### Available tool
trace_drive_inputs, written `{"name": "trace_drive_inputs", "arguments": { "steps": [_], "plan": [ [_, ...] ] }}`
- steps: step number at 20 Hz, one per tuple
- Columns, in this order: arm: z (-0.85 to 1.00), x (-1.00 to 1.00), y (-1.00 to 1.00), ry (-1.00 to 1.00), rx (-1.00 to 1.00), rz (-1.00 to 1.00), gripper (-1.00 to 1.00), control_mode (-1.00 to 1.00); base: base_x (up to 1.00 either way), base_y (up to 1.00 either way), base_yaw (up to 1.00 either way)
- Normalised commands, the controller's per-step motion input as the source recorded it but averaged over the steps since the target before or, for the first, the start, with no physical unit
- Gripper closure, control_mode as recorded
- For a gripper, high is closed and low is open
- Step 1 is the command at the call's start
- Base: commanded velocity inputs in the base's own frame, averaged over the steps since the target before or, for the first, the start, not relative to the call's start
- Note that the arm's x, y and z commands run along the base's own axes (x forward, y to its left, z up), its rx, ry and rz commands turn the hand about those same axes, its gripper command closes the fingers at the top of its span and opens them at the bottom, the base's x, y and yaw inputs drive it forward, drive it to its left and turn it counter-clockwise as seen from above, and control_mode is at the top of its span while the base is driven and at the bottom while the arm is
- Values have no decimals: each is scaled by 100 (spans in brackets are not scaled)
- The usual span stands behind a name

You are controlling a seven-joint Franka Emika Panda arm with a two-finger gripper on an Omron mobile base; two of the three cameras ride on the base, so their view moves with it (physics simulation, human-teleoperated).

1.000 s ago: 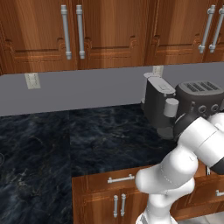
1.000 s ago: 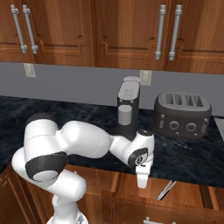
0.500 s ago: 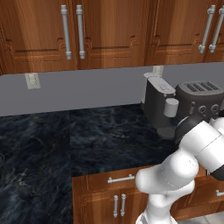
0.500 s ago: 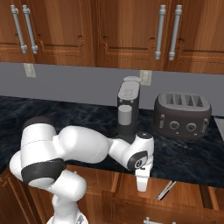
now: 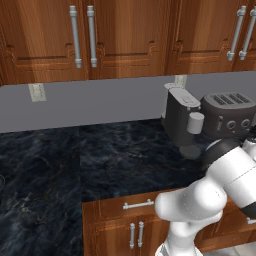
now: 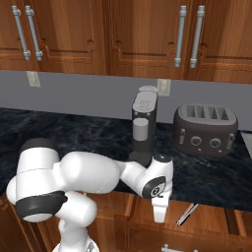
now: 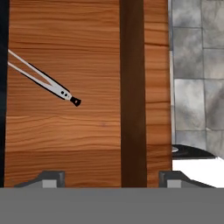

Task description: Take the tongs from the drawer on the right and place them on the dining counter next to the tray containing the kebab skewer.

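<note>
Gripper (image 7: 111, 177): jaws apart with nothing between them; in the hand view the two finger tips (image 7: 50, 178) stand wide at the bottom edge, over the wooden floor of the drawer (image 7: 65, 131).
Gripper pose: pointed straight down into the open drawer; in the right base view the white hand (image 6: 160, 209) hangs below the counter edge, its lower end in plain view above the drawer's front.
Tongs (image 7: 41, 78): lying flat on the drawer floor, apart from the gripper and off to one side of it; the joined end with a small dark tip faces the middle of the drawer, the two thin arms spread away from it toward the drawer's edge. In the right base view the tongs (image 6: 187, 213) lie just beside the hand, on its right.
Drawer: pulled out under the counter, reddish-brown wood; a dark strip runs along its floor in the hand view, and grey floor tiles (image 7: 197, 65) show beyond its wall.
Arm: wrist (image 6: 156, 182) bent down over the drawer, forearm reaching nearly level from the bulky white shoulder (image 6: 39, 182) at the drawer's left; in the left base view the elbow (image 5: 200, 200) bulges in front of the counter edge.
Counter (image 6: 74, 133): black veined stone above the drawer.
On the counter: a dark coffee machine (image 6: 144, 123) behind the wrist, a dark toaster (image 6: 204, 129) to its right.
</note>
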Motion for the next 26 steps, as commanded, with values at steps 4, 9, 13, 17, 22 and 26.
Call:
{"name": "trace_drive_inputs", "arguments": {
  "steps": [4, 9, 13, 17, 22, 26],
  "plan": [
    [0, 0, 0, 0, 0, 0, 100, -100, 0, 0, 0],
    [-2, -2, -1, 0, 0, 0, 100, -100, 0, 0, 0],
    [-12, 0, 0, 0, 0, 0, 100, -100, 0, 0, 0],
    [-27, 0, 0, 0, 0, 0, 100, -100, 0, 0, 0],
    [-19, 0, 0, 0, 0, 0, 100, -100, 0, 0, 0],
    [-9, 0, -4, 0, 0, 0, 100, -100, 0, 0, 0]
  ]
}}
